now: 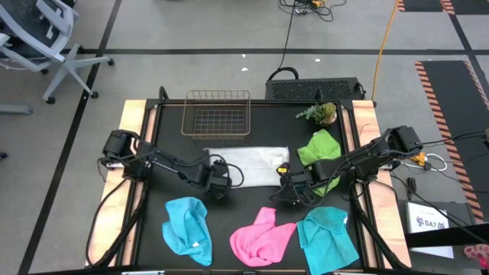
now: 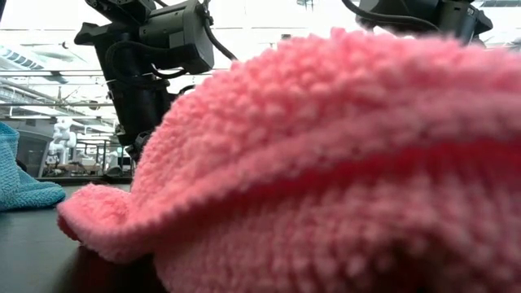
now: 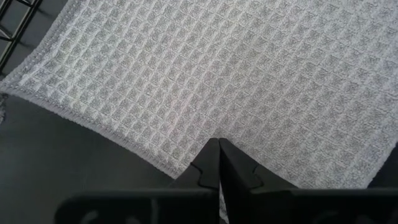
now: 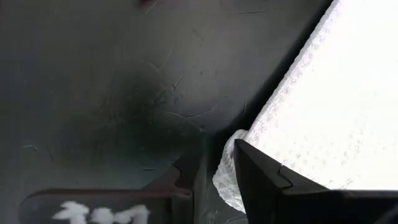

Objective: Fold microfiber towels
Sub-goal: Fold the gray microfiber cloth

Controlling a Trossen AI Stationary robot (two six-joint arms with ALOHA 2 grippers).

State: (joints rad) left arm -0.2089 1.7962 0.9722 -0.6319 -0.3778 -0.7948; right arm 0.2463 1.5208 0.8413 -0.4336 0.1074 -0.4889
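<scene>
A white-grey waffle towel (image 1: 248,164) lies spread in the middle of the black table. My left gripper (image 1: 221,183) is shut at its near left corner, and my right gripper (image 1: 286,187) is partly open at its near right corner. Along the near edge lie a crumpled cyan towel (image 1: 187,229), a pink towel (image 1: 261,237) and a second cyan towel (image 1: 328,237). The pink towel (image 2: 326,163) fills the low view and hides both grippers there. A lime green towel (image 1: 321,151) lies crumpled at the right, partly under my right arm. My left gripper pinches the white-grey towel's near hem (image 3: 186,169) close to its left corner between its two shut fingers, slanting down from the near left. The rest of the towel lies flat on the table. My right gripper has the towel's near right corner (image 4: 227,180) between its two parted fingers, slanting down. A small bunched fold of cloth sits in the gap; how many layers, I cannot tell. The cloth beyond it lies spread.
A copper wire basket (image 1: 216,114) stands at the far edge, just beyond the white-grey towel. A small green plant (image 1: 321,113) stands at the far right. Bare black table (image 4: 112,93) shows between the spread towel and the row of crumpled towels.
</scene>
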